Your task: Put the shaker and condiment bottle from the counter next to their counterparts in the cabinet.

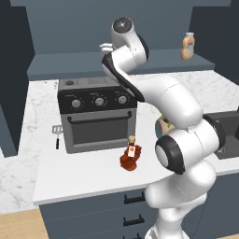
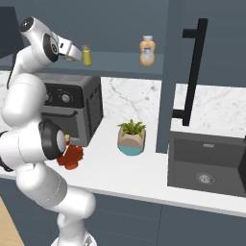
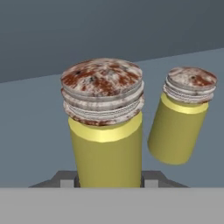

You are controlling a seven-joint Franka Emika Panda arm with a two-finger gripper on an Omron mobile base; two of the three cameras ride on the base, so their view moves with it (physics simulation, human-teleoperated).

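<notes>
Hand view puts the shaker (image 3: 106, 127) at centre frame, rising straight from between the gripper (image 3: 109, 181) fingertips at the bottom edge, so the jaws look clamped on its lower body; upright carriage keeps the cap up and lets it be set down flat. Just right of it in the frame, apart by a narrow gap, stands the second shaker (image 3: 181, 120), its counterpart, on the blue-grey shelf. Both caps look mottled red and grey here, so the colours do not tell them apart; the grip does.

Right base view shows the arm stretched to the upper left of the frame, the hand hard beside a yellow-green shaker on the cabinet (image 2: 120, 60) shelf, with the orange bottle (image 2: 147, 50) further right on the same shelf. That placement suits the job: the pair belongs side by side.

Lower centre of the left base view, the condiment bottle (image 1: 131, 156) waits on the counter (image 1: 70, 177), just in front of the toaster oven (image 1: 98, 114), untouched. By my judgement, the shaker half is nearly done and only lowering and release remain.
</notes>
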